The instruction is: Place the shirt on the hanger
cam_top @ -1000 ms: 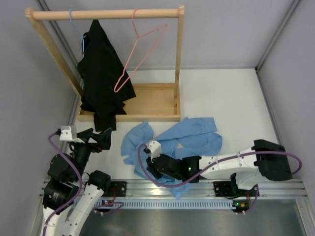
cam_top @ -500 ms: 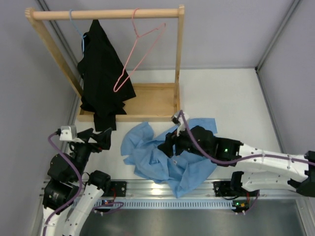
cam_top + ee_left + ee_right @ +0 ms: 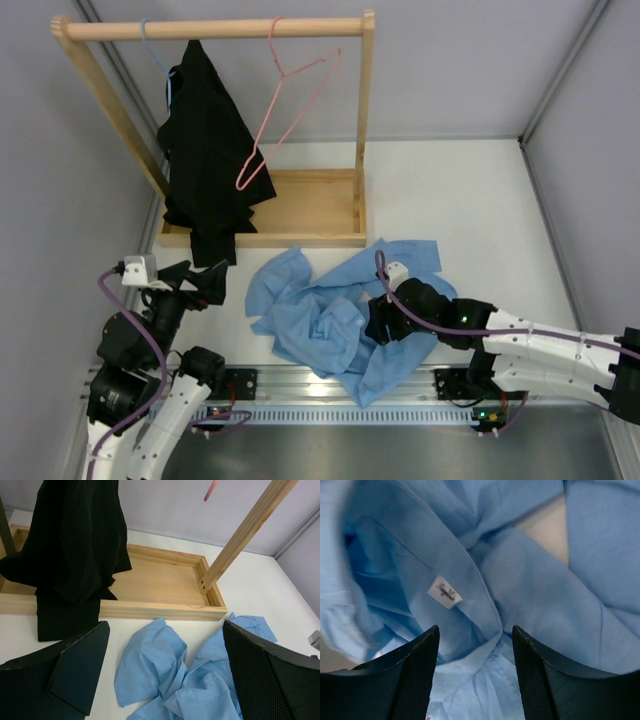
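The light blue shirt (image 3: pixel 325 315) lies crumpled on the table in front of the rack. It also shows in the left wrist view (image 3: pixel 165 672). The pink hanger (image 3: pixel 285 105) hangs by its hook from the rack's top bar, tilted. My right gripper (image 3: pixel 375 325) hovers over the shirt's middle, open, its fingers on either side of the collar fold (image 3: pixel 485 605) near the white neck label (image 3: pixel 444 592). My left gripper (image 3: pixel 212 283) is open and empty, left of the shirt, pointing at it.
A wooden rack (image 3: pixel 215 30) with a tray base (image 3: pixel 310 210) stands at the back left. A black garment (image 3: pixel 205 150) hangs on a blue hanger (image 3: pixel 155 55) beside the pink one. White table (image 3: pixel 470 200) extends to the right, with grey walls around it.
My right gripper lifted from the shirt's near left side, then came back down further to the right. The shirt was dragged and rebunched. The pink hanger swayed slightly.
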Robot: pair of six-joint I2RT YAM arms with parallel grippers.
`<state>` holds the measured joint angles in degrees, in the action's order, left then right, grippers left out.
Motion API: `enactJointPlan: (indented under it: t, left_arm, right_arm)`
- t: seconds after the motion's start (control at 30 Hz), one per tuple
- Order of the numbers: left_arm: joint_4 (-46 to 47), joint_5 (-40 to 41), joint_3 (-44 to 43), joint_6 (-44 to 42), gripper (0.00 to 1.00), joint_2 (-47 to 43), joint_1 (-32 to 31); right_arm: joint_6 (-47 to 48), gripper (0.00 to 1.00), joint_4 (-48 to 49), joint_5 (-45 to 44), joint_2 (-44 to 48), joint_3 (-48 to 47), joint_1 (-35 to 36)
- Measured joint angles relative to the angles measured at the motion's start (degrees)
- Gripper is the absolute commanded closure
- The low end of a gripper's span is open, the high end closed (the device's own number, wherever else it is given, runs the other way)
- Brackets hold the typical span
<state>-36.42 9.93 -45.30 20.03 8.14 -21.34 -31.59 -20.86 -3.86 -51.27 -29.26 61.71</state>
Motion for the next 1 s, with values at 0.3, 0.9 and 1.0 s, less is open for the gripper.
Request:
enactJointPlan:
  t: [0.3, 0.9, 1.0]
  left_arm:
    - [0.0, -0.02, 0.0, 0.0, 0.02, 0.02, 0.0]
    - [0.0, -0.11, 0.04, 0.0, 0.02, 0.66, 0.0]
    - [0.02, -0.98, -0.09, 0.07, 0.02, 1.42, 0.0]
  right_arm:
    - [-4.33, 0.46, 0.02, 1.4, 4.96, 6.49, -0.02]
    - [-5.31, 1.0, 4.76, 0.98, -5.29, 5.75, 0.0]
    - [-2.73, 1.0, 3.19, -0.48, -1.25, 2.78, 0.0]
